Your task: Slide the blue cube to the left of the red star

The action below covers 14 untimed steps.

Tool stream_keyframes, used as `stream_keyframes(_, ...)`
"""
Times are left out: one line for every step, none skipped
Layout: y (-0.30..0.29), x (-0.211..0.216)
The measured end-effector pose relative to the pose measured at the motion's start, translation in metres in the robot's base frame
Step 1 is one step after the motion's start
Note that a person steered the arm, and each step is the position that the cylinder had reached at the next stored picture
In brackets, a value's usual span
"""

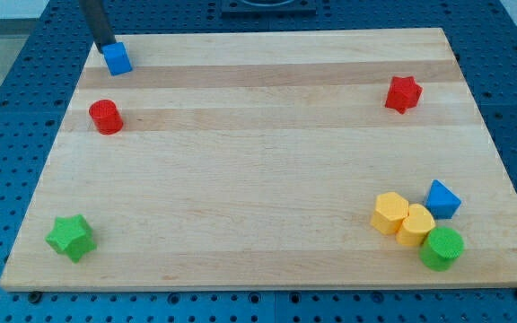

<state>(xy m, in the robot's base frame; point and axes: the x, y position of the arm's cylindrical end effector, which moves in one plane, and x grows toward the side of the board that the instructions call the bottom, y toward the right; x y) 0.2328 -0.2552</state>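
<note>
The blue cube (118, 58) sits near the board's top left corner. My tip (104, 45) touches or nearly touches its upper left side. The rod rises out of the view's top. The red star (403, 93) lies far to the right, near the board's top right. The two are almost a full board width apart.
A red cylinder (106, 117) lies below the blue cube. A green star (70, 237) is at bottom left. At bottom right cluster a yellow hexagon (389, 213), a yellow heart (416, 224), a blue triangle block (442, 199) and a green cylinder (442, 248). The wooden board (258, 152) lies on a blue pegboard.
</note>
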Motion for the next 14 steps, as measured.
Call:
stream_keyframes(0.036, 0.023)
stream_keyframes(0.069, 0.053)
stream_keyframes(0.088, 0.080)
stream_keyframes(0.088, 0.062)
stream_keyframes(0.062, 0.006)
stream_keyframes(0.007, -0.009)
stream_keyframes(-0.048, -0.009)
stream_keyframes(-0.050, 0.018)
stream_keyframes(-0.044, 0.018)
stream_keyframes(-0.023, 0.030)
stream_keyframes(-0.010, 0.047)
stream_keyframes(-0.009, 0.052)
stream_keyframes(0.004, 0.061)
stream_keyframes(0.038, 0.083)
